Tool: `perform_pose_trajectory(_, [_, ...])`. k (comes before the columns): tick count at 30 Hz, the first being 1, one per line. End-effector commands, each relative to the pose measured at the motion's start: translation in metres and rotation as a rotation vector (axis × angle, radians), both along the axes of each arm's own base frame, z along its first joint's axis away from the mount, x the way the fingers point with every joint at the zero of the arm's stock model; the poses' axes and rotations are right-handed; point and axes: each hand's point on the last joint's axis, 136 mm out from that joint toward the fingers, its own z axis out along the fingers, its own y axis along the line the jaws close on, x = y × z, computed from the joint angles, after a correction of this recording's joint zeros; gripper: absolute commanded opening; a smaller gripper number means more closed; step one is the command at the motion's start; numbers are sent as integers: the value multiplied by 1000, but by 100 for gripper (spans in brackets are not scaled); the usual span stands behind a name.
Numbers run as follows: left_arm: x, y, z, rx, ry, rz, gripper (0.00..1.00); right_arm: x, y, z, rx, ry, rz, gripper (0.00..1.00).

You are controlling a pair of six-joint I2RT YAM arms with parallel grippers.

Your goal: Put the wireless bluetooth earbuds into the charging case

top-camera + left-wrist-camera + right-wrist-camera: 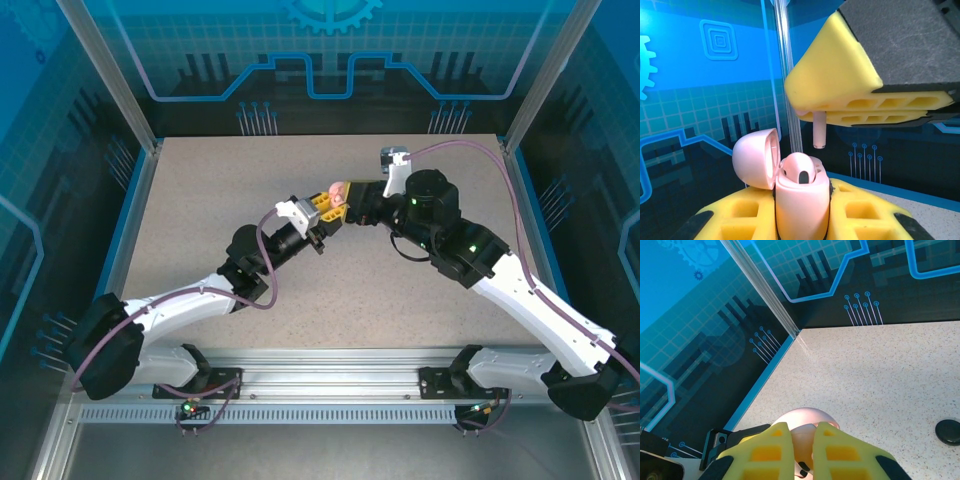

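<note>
A pale pink charging case [802, 205] stands upright between the yellow fingers of my left gripper [802, 197], which is shut on it. Its lid [757, 157] hangs open to the left, and one pink earbud [799, 170] sits in the case. Just above, my right gripper's fingers [840, 75] pinch a second pink earbud, its stem [819, 131] pointing down over the case's free side. In the top view the left gripper [325, 212] and right gripper [352, 200] meet mid-table at the case [338, 192]. The right gripper [801, 432] hovers over the pink case.
A small dark round object [947, 431] lies on the speckled table [200, 220] to the right. Printed blue enclosure walls ring the table, with a corner post [765, 295] well behind the grippers.
</note>
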Motion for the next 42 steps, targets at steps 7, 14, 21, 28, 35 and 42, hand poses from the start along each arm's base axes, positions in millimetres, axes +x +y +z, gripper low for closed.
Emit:
perform_pose_trajectory(7, [-6,-1,26,-45,-63,-12,0,1,11,1,24,-8,23,11])
perform_pose_trajectory(14, [-5,0,27,-47,-65,-7,0,1,13,-4,22,7,29,10])
perform_pose_trajectory(21, [-5,1,29,-49,-68,1,0,1,13,-12,18,28,28,8])
perform_pose_trajectory(28, [-5,2,32,-49,-76,7,0,0,13,-19,5,37,33,8])
perform_pose_trajectory(35, [-5,3,34,-49,-83,13,0,0,7,-26,-23,33,12,7])
perform_pose_trajectory(42, [-4,4,33,-44,-84,20,0,-3,0,-22,-28,16,-2,6])
